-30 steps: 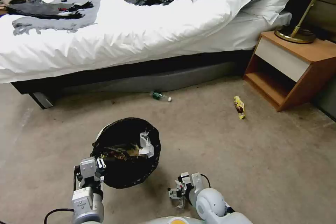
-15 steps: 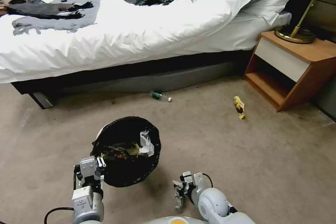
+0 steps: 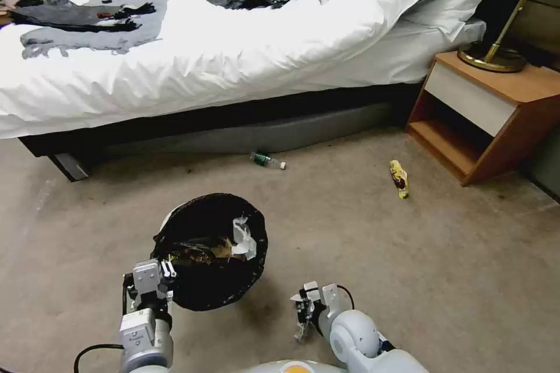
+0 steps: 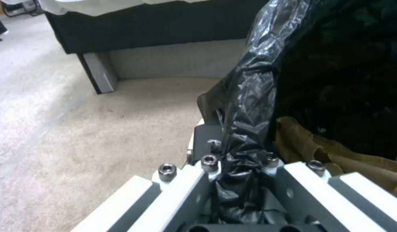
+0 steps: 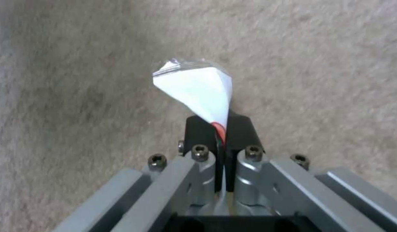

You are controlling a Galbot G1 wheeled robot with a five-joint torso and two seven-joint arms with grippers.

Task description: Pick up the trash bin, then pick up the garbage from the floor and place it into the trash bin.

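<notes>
The trash bin (image 3: 198, 280), white with a black bag liner (image 4: 254, 96) over its rim, hangs tilted at lower left with my left gripper (image 3: 165, 275) shut on its near rim. Paper and brown scraps lie inside it. To its right, low over the carpet, my right gripper (image 3: 303, 317) is shut on a white paper scrap (image 5: 198, 90) with a red mark. More garbage lies on the floor: a small green-labelled bottle (image 3: 268, 160) by the bed and a yellow snack wrapper (image 3: 399, 178) near the nightstand.
A bed (image 3: 221, 52) with white bedding and dark clothes spans the back. A wooden nightstand (image 3: 484, 116) with a brass lamp base (image 3: 490, 58) stands at right. Beige carpet (image 3: 408, 268) lies open in front and to the right.
My right gripper has turned and closed on the white paper scrap, shifting slightly right and away. The left gripper and bin have held still.
</notes>
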